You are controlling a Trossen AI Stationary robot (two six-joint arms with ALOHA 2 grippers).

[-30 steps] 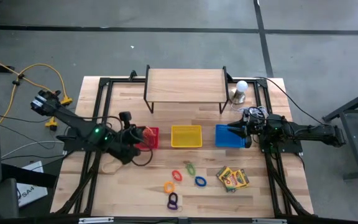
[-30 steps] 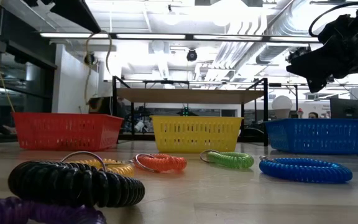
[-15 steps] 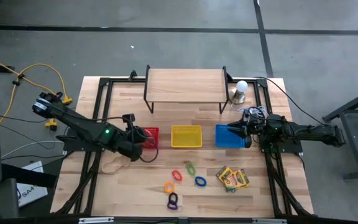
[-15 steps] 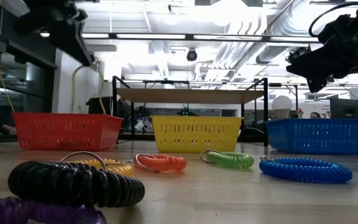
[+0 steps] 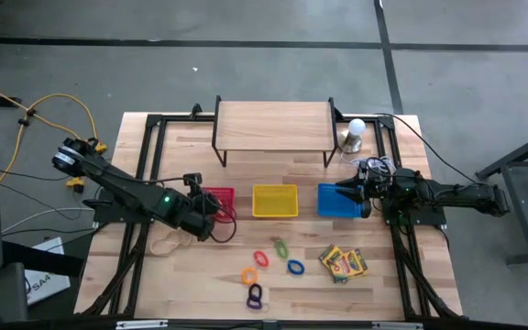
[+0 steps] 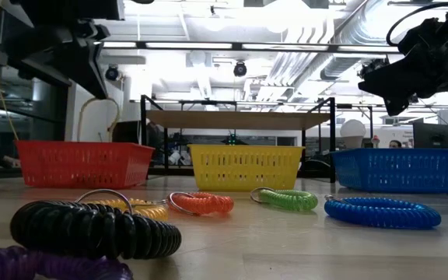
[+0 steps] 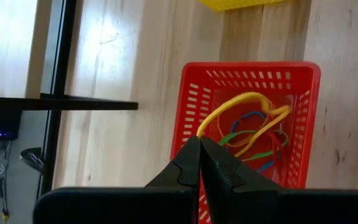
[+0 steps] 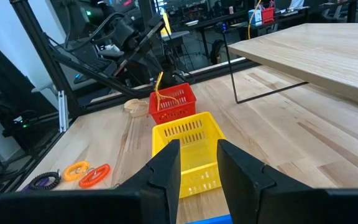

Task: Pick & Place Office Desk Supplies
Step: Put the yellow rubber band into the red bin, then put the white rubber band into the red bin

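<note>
High view: left gripper [image 5: 211,218] now sits at the near edge of the red basket [image 5: 220,197], having come down lower there over the last second. More rubber bands [image 5: 165,243] still lie on the table by the left arm. Right gripper [image 5: 348,192] unchanged, parked over the blue basket [image 5: 337,203]. Coil rings [image 5: 262,259] and crayon boxes [image 5: 344,263] untouched on the near table, yellow basket [image 5: 275,201] between the other two

Low view: left arm has come into frame top left, and a yellow band [image 6: 96,117] loops down from it to just above the red basket [image 6: 84,163], lower than half a second ago. Rings [image 6: 201,204] in a row in front, right gripper [image 6: 399,78] high over the blue basket [image 6: 403,169]

Left wrist view: fingers [image 7: 188,168] pinched tight on the yellow band [image 7: 241,109], which dangles over the red basket [image 7: 247,124]; blue, green and orange bands already inside. Judgement: carry is done, only the release is left

Right wrist view: fingers [image 8: 166,171] a narrow gap apart, nothing between them, looking over the yellow basket [image 8: 188,146] to the red basket [image 8: 173,102]; idle
</note>
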